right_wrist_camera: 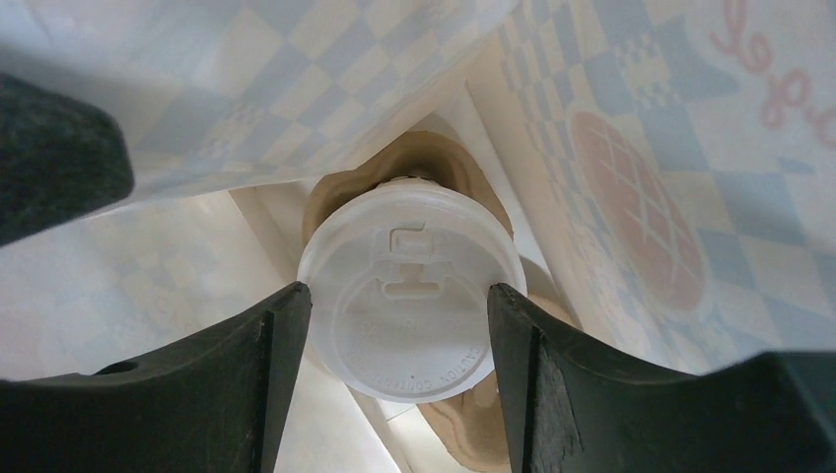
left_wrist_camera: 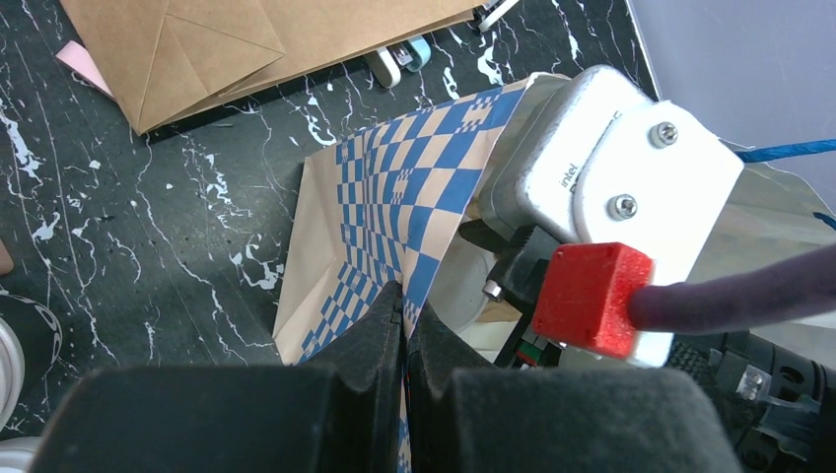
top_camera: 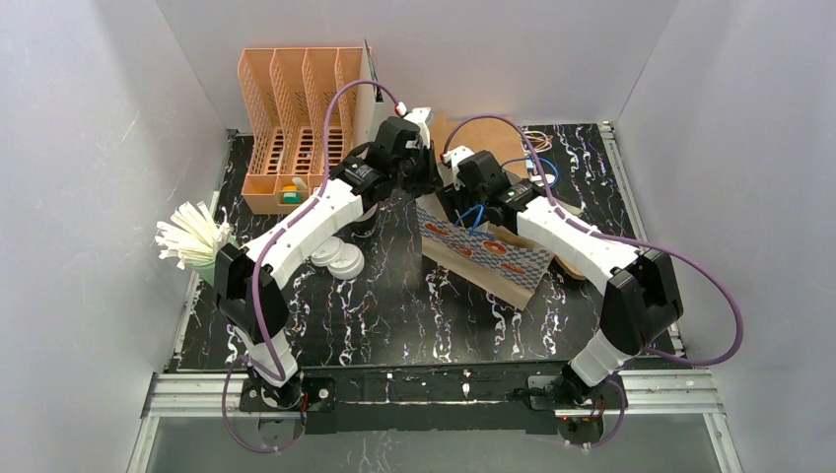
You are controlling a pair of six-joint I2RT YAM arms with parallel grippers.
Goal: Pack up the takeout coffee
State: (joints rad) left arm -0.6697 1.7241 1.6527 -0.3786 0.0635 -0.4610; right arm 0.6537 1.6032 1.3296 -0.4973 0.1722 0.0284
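Item 1: blue-checked paper bag (left_wrist_camera: 394, 187), rim pinched in my left pincer (left_wrist_camera: 404, 307).
Item 2: white-lidded paper cup (right_wrist_camera: 409, 335) in a brown moulded-pulp tray (right_wrist_camera: 340, 192). My right pincer (right_wrist_camera: 397, 296) straddles the lid; I cannot tell whether it grips.

Smooth matt plastic lid (right_wrist_camera: 409, 305), printed paper bag (left_wrist_camera: 394, 197), glossy black marbled table (top_camera: 394, 305).

One checkered bag (top_camera: 483, 253), one lidded cup (right_wrist_camera: 409, 305), two other white lids (top_camera: 346, 264) — one orange rack (top_camera: 296, 118), one cup of straws (top_camera: 195, 244)
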